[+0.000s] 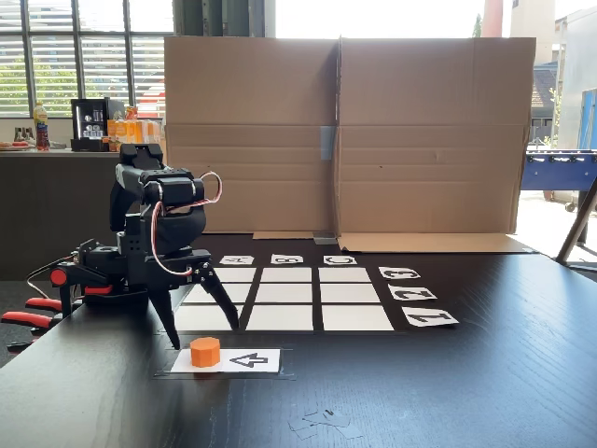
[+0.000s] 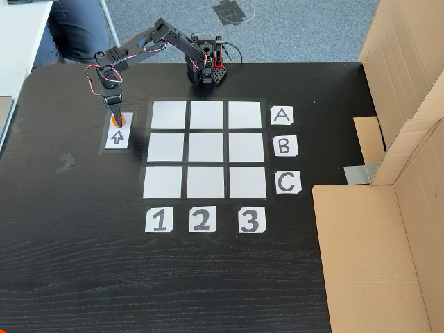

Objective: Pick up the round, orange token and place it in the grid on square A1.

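We see the token (image 1: 205, 351) sitting on one end of the white arrow card (image 1: 244, 360), the end the arrowhead points to, which we take as a marked start spot: the arrow gives the piece a fixed place beside the grid (image 1: 285, 296). In the high fixed view the token (image 2: 113, 121) shows as an orange rim on either side of the gripper's tip, at the top of the card (image 2: 118, 136).

The gripper (image 1: 207, 328) hangs over it with its two dark fingers spread wide like an inverted V, tips above and to either side of the token, holding nothing. We judge this as the approach before the grasp: the jaws are set wider than the puck so they can come down around it. From above, the gripper (image 2: 115, 116) lines up right over the token.

Square A1 (image 2: 168, 115) is the corner cell in line with the A label (image 2: 281, 115) and the 1 label (image 2: 159, 220), just beside the card, so the carry should be short. All nine cells lie bare.

The surface is a dark wood-grain table (image 2: 76, 250). The arm's base (image 2: 206, 71) is fixed at its far edge; red clamp handles (image 1: 28, 319) show at the side. Folded cardboard sheets (image 1: 345, 140) stand as a screen along one edge. Behind are blinds, bright windows, a counter with bottles and grey carpet.
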